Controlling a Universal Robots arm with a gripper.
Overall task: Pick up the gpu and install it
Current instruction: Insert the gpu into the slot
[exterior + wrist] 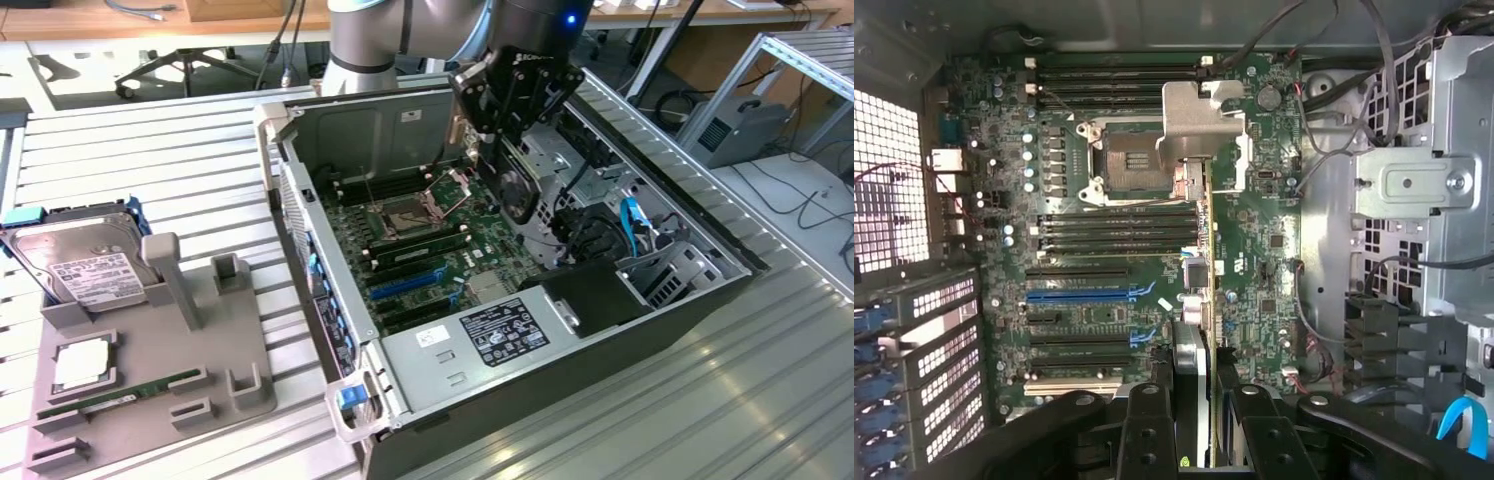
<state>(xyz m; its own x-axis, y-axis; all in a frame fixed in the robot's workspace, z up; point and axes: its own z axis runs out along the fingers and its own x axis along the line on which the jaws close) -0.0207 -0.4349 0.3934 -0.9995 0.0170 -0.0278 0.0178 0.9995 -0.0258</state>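
Note:
My gripper (507, 135) hangs over the open computer case (694, 225) and is shut on the gpu (518, 190). The gpu is a black card with a rounded cooler, held on edge above the motherboard (441, 250). In the wrist view the gpu (1199, 300) shows edge-on between the two black fingers (1144, 425) of my gripper (1196, 405). It points across the board toward the CPU socket (1129, 160). The blue expansion slots (1079, 295) lie beside the card, apart from it; the same blue expansion slots (400, 285) sit well below the card.
A grey fixture tray (147, 390) on the exterior view's left carries a silver hard drive (87, 265), a CPU chip (83, 362) and a green memory stick (107, 400). Inside the case are a drive cage (1414, 190), cables (627, 225) and the power supply (501, 335).

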